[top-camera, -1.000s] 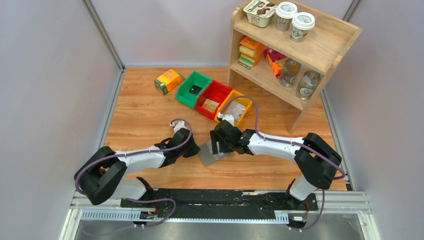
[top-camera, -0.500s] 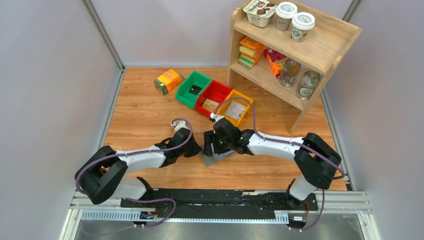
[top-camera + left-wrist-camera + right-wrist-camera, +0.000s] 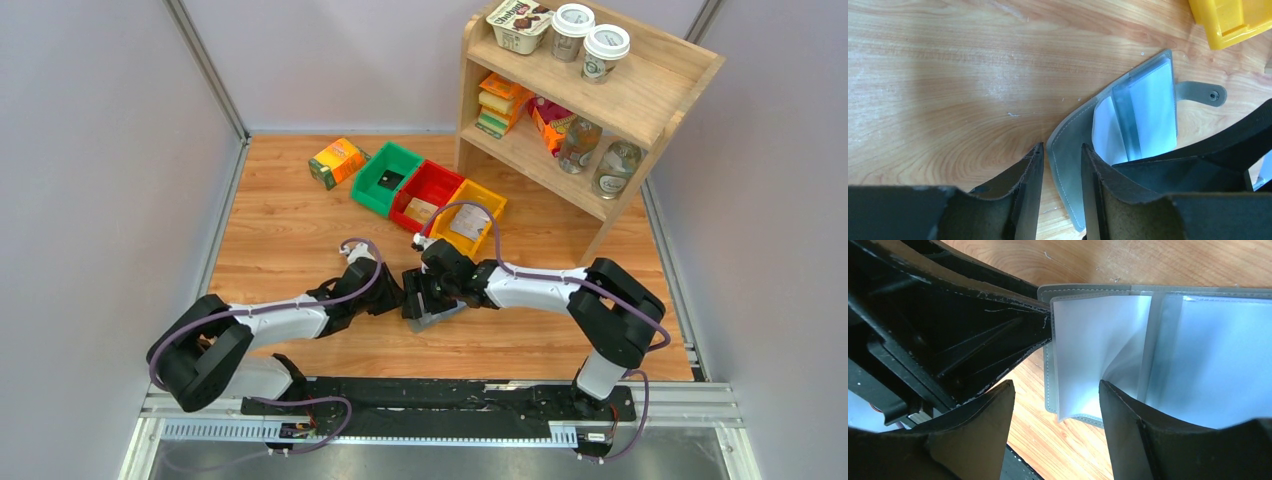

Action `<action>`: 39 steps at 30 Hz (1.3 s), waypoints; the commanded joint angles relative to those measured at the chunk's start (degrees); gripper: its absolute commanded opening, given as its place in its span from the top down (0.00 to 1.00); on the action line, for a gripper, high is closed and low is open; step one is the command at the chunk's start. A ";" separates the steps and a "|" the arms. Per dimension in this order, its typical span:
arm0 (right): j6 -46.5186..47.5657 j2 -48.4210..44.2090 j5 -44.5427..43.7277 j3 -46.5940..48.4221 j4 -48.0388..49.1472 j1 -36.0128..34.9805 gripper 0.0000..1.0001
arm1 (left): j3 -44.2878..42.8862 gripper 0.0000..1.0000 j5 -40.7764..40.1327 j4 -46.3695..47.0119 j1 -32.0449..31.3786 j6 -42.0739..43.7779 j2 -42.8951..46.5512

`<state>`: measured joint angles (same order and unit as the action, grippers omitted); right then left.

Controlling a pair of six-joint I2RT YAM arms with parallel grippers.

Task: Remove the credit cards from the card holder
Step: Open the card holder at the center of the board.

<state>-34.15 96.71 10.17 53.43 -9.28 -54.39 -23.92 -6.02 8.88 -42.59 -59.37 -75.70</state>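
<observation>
— Positions, seen from above?

— My left fingers (image 3: 400, 298) and right fingers (image 3: 418, 305) meet almost tip to tip, low over the tabletop (image 3: 290, 230). The card holder (image 3: 441, 320) lies beneath my right fingers, with a grey corner showing on their near side. Well beyond both pairs stand a green bin (image 3: 385, 178), a red bin (image 3: 428, 195) and a yellow bin (image 3: 470, 215) in a row. An orange-green carton (image 3: 338, 160) sits farther off, past the green one.

— And the left wrist view?

— My left fingers stand narrowly apart, and the grey edge of the card holder (image 3: 1063, 165) runs between them. A sliver of wood shows between one finger and that edge, so nothing is pinched. Ahead of the fingertips the holder lies open, its clear pockets fanned. The snap tab (image 3: 1200, 92) sticks out farther ahead to the right, and a corner of the yellow bin (image 3: 1233, 20) lies beyond it.

— The right wrist view?

— My right fingers are spread wide and straddle one loose clear pocket leaf (image 3: 1088, 355) without closing on it. My left fingers sit at the holder's grey corner, ahead and to the left of my right fingertips. As for the credit cards, the pockets look pale and cloudy, and I cannot tell whether any sit inside.
</observation>
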 commanded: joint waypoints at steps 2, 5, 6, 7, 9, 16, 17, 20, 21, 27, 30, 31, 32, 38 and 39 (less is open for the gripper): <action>0.84 1.11 1.86 2.20 1.19 0.16 0.33 | 2.12 0.57 0.14 2.71 0.22 -2.15 3.62; 0.75 1.20 2.04 1.94 1.46 0.42 0.32 | 3.35 0.56 -0.22 3.42 0.22 -3.64 5.12; 0.75 1.20 2.04 1.77 1.54 0.51 0.32 | 4.05 0.56 -0.48 3.85 0.22 -3.90 6.00; 0.58 1.20 2.13 1.59 1.63 0.60 0.32 | 4.32 0.56 -0.57 3.95 0.22 -4.43 6.44; 0.23 1.03 2.31 1.07 2.07 0.86 0.32 | 5.37 0.56 -1.27 4.12 0.22 -5.92 8.11; -0.21 0.76 2.75 0.36 2.95 1.39 0.33 | 8.72 0.53 -3.12 3.42 0.23 -8.30 16.55; -0.21 0.94 2.75 0.27 2.95 1.39 0.33 | 8.63 0.53 -2.68 3.51 0.22 -8.04 16.99; -0.30 0.85 2.75 0.18 3.13 1.39 0.34 | 6.09 0.53 -1.10 3.86 0.22 -6.55 16.38; -0.30 0.94 2.75 0.18 3.13 1.39 0.34 | 4.69 0.53 -0.23 3.86 0.22 -6.37 15.68; -0.39 0.68 2.83 -0.25 3.48 1.39 0.36 | 0.29 0.55 2.24 5.00 0.22 -4.88 11.03; -0.39 0.59 2.92 -0.26 3.57 1.48 0.37 | -2.00 0.60 4.35 5.53 0.22 -3.91 7.42; -0.39 0.59 2.83 -0.26 3.57 1.48 0.37 | -2.88 0.61 5.31 5.53 0.22 -3.82 5.58; -0.48 0.59 2.75 -0.52 3.57 1.48 0.37 | -3.23 0.63 5.67 5.36 0.22 -3.99 3.74; -0.30 -2.21 1.00 -1.57 3.74 1.66 0.37 | -3.33 0.78 6.20 0.97 0.22 -5.84 0.21; -0.04 -3.09 0.47 -1.83 3.57 1.74 0.37 | -2.45 0.78 6.20 1.13 0.22 -6.19 0.03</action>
<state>-34.30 97.30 12.29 52.31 -8.10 -52.58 -26.02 -2.15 10.96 -41.93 -64.51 -74.76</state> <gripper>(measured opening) 0.633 0.234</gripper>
